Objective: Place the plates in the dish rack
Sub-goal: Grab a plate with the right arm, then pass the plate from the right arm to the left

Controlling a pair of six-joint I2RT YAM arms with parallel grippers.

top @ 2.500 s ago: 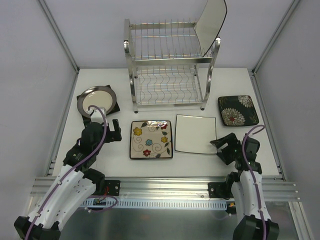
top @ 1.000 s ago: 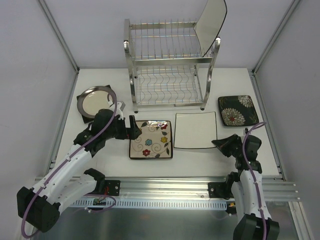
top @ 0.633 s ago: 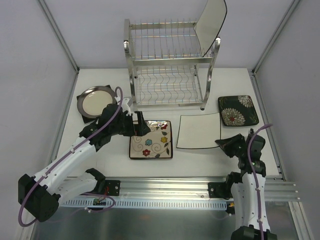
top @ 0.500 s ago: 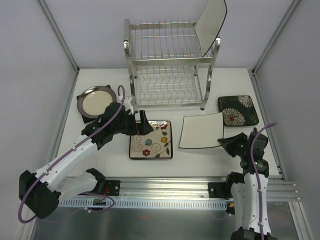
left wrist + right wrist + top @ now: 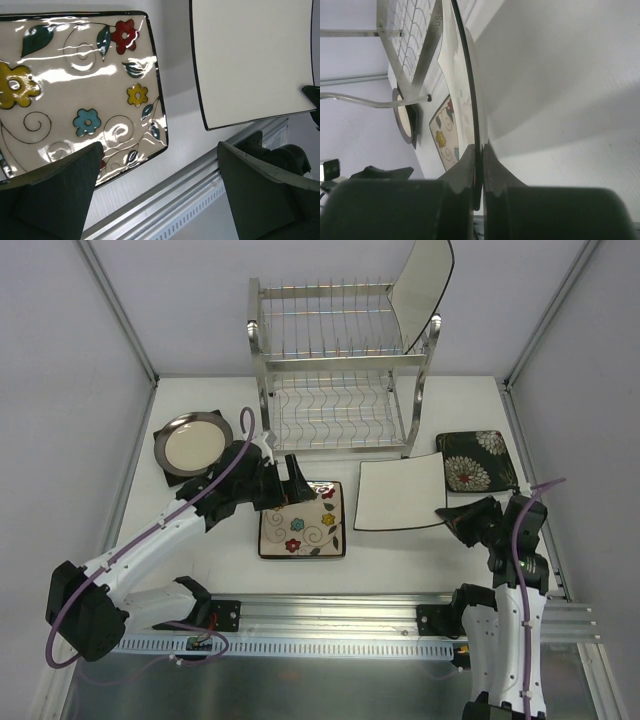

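Rack (image 5: 340,358) behind | white plate (image 5: 398,492) beside floral plate (image 5: 303,520) | dark plate (image 5: 476,460) right

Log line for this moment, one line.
left end effector: open over flowered plate | right end effector: shut on white plate corner | dish rack: pale plate in top tier

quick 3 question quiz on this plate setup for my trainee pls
1. True or false: the right pincer is clamped on the white plate.
2. Which plate is the open left pincer closest to? A) dark plate B) cream flowered plate C) round plate
3. How many plates sit in the dish rack?
Key: 1 true; 2 B; 3 one, the tilted plate on the top tier.
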